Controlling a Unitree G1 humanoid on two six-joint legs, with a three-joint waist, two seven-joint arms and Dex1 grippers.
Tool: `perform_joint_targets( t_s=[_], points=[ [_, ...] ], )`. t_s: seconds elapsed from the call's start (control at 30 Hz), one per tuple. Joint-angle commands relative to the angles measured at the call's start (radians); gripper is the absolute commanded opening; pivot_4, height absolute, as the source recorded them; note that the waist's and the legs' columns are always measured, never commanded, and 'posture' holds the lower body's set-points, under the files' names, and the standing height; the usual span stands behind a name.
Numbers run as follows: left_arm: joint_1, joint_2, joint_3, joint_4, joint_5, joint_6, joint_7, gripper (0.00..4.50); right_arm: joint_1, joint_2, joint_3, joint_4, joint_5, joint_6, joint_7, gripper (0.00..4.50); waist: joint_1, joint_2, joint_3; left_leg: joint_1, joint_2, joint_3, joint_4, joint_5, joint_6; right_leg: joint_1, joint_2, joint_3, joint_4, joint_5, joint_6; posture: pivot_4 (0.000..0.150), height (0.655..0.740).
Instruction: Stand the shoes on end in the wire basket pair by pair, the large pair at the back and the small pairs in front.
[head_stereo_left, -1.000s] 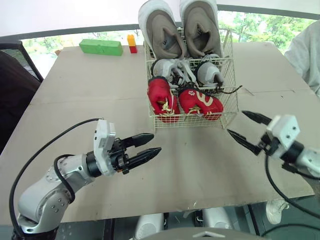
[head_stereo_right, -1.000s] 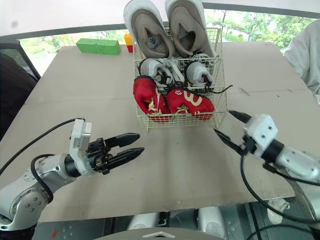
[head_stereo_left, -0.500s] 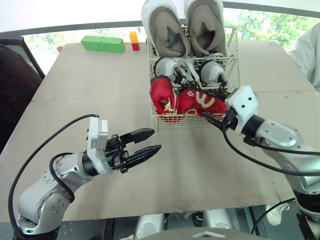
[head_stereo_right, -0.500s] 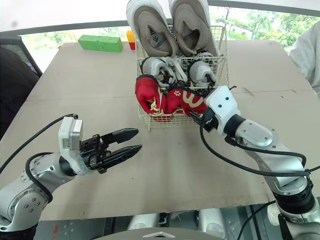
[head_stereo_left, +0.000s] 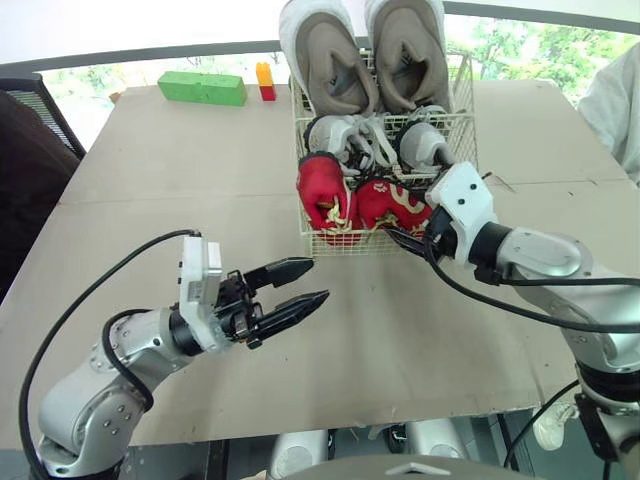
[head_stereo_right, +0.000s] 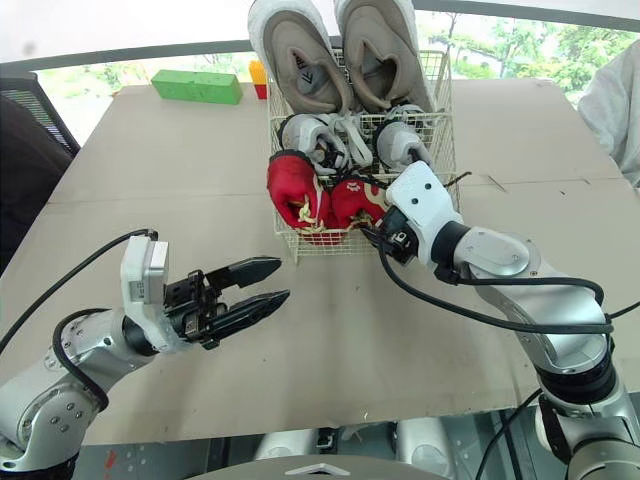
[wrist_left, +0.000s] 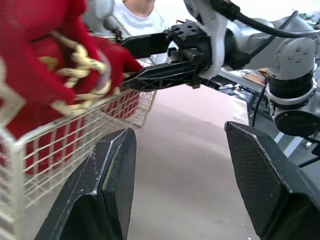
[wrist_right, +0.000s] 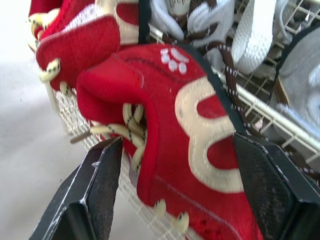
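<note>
The wire basket (head_stereo_left: 308, 215) stands at the table's far middle. Two large beige shoes (head_stereo_left: 330, 60) stand on end at its back, a small grey-white pair (head_stereo_left: 340, 135) sits in the middle, and a red pair (head_stereo_left: 325, 195) is at the front. My right gripper (head_stereo_left: 405, 238) is open at the basket's front right corner, its fingers either side of the right red shoe (wrist_right: 185, 125); I cannot tell if they touch it. My left gripper (head_stereo_left: 315, 282) hovers open and empty over the table, in front of the basket and to its left.
A green block (head_stereo_left: 202, 88) and a small yellow-and-red block (head_stereo_left: 264, 83) lie at the back left of the cardboard-covered table (head_stereo_left: 180, 180). A person's grey sleeve (head_stereo_left: 615, 100) is at the right edge. A dark chair (head_stereo_left: 30, 150) stands at the left.
My right gripper has swung from the table's front right up to the basket's front corner, ending around the right red shoe. The left gripper has barely moved.
</note>
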Motion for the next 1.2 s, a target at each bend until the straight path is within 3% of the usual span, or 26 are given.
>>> perform_joint_targets(
  t_s=[0.03,0.1,0.37,0.57,0.8,1.03,1.2],
  points=[
    [0.000,0.007,0.014,-0.062,-0.040,-0.001,0.031,3.13,-0.021,-0.019,-0.019,0.000,-0.043,-0.005,-0.026,3.28,-0.001,0.000,0.000,0.000,0.000,0.000,0.000,0.000,0.000,0.000,0.000,0.000,0.000,0.000,0.000,0.150,0.7400],
    [-0.018,0.013,0.008,-0.065,-0.054,0.007,0.049,3.13,-0.019,-0.010,-0.017,0.031,-0.084,-0.022,-0.059,3.28,0.000,0.000,0.000,0.000,0.000,0.000,0.000,0.000,0.000,0.000,0.000,0.000,0.000,-0.001,-0.001,0.150,0.7400],
    [-0.053,0.034,-0.002,-0.079,-0.099,0.032,0.097,3.13,0.007,0.096,-0.141,-0.008,-0.056,0.039,-0.135,0.07,0.003,0.000,0.000,0.001,-0.001,-0.001,0.003,0.000,0.000,0.002,0.000,-0.001,0.000,-0.001,-0.002,0.150,0.7400],
    [-0.059,0.032,-0.030,-0.073,-0.098,0.030,0.097,3.13,0.002,0.334,-0.414,-0.120,0.068,0.166,-0.227,0.07,0.004,0.001,0.001,0.001,-0.001,-0.002,0.003,0.000,0.000,0.002,0.001,-0.002,0.001,0.000,0.001,0.150,0.7400],
    [-0.070,0.033,-0.039,-0.054,-0.099,0.028,0.089,3.13,-0.003,0.464,-0.642,-0.180,0.085,0.321,-0.322,0.07,0.014,0.004,0.002,-0.001,-0.002,-0.004,0.002,0.000,0.000,0.002,0.001,-0.003,0.001,0.000,0.001,0.150,0.7400],
    [-0.072,0.033,-0.053,-0.055,-0.094,0.031,0.089,3.13,0.172,0.380,-0.563,-0.122,0.016,0.331,-0.319,0.07,0.024,0.004,0.000,0.000,-0.003,-0.004,0.002,0.000,0.000,0.004,0.002,-0.004,0.000,-0.002,-0.003,0.150,0.7400],
    [-0.073,0.034,-0.054,-0.021,-0.073,0.021,0.063,3.13,0.171,0.372,-0.561,-0.078,0.007,0.315,-0.322,0.07,0.022,0.005,-0.002,0.005,-0.002,-0.004,0.002,0.000,0.000,0.007,0.004,-0.004,0.000,-0.002,-0.003,0.150,0.7400]
  ],
)
